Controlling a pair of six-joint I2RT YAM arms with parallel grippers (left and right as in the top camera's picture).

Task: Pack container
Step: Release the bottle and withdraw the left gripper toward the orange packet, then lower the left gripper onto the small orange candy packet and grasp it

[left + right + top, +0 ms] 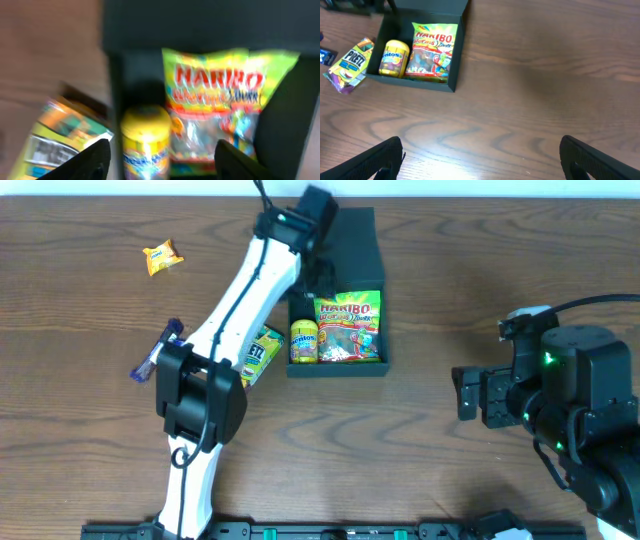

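Desk (450, 300): brown wood, carrying the container (336, 370) at its far middle, lying open.
Handling: probably light, stiff cardboard; side walls are offering firm hold, hinged flap (352, 242) likely bending.
Left gripper (162, 152): jaws standing apart, empty, hovering over the Mentos bottle (145, 140).
Right gripper (480, 150): jaws standing wide, empty, well apart from it.
Views: right wrist is showing the Pretz packet (351, 62) sharply; left wrist is blurring it.

White left arm (262, 278) with black joints, black cable (233, 304) along it, all-black right arm (580, 385), green light (547, 360)
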